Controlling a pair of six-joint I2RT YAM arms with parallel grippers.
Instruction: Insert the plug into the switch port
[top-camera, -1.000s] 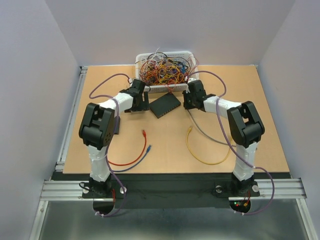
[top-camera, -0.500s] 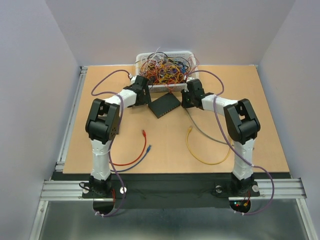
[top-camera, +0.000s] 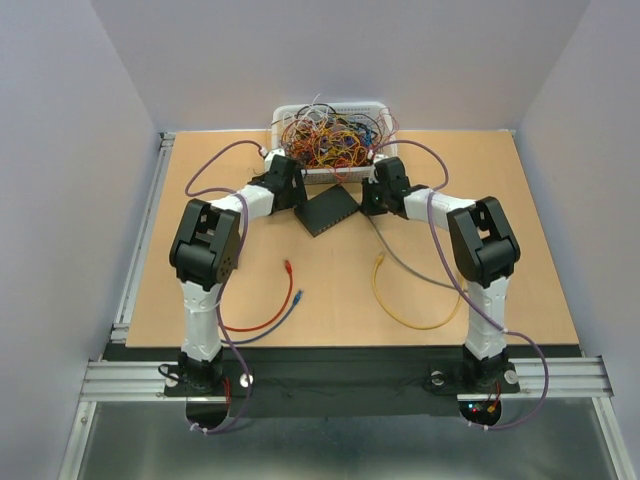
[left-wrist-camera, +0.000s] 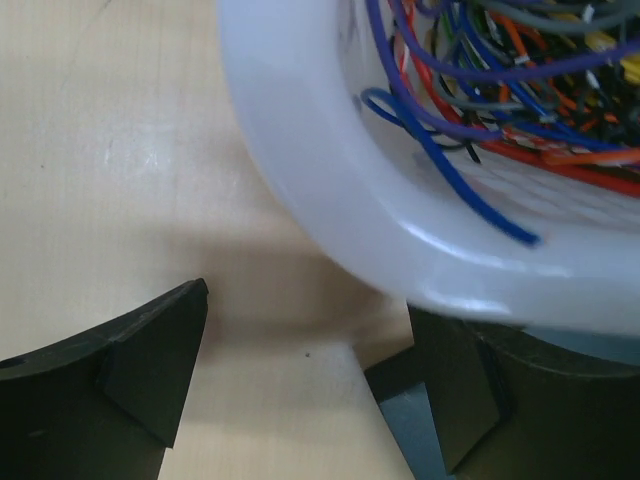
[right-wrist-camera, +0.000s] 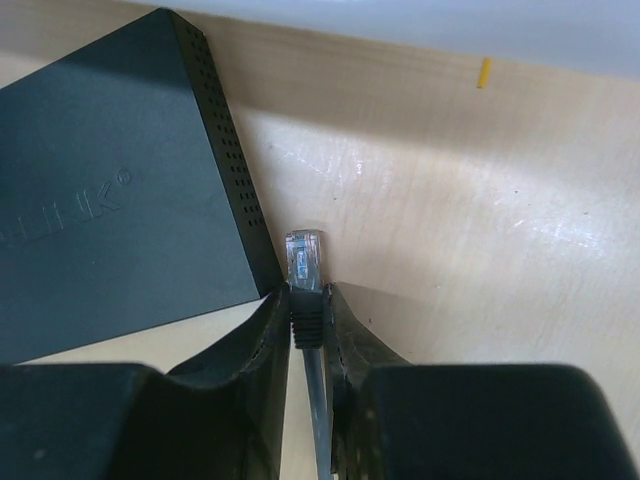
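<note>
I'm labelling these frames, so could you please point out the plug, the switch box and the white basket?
plug (right-wrist-camera: 304, 258), right wrist view, on its clear connector tip.
switch box (right-wrist-camera: 120, 130), right wrist view, on its flat top face.
white basket (left-wrist-camera: 330, 190), left wrist view, on its rounded rim.

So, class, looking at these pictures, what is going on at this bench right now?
The right end effector is shut on a clear plug with a grey cable, held just beside the perforated side of the black switch, not yet inserted. The left end effector is open and empty, over the table by the white basket of tangled cables.
</note>
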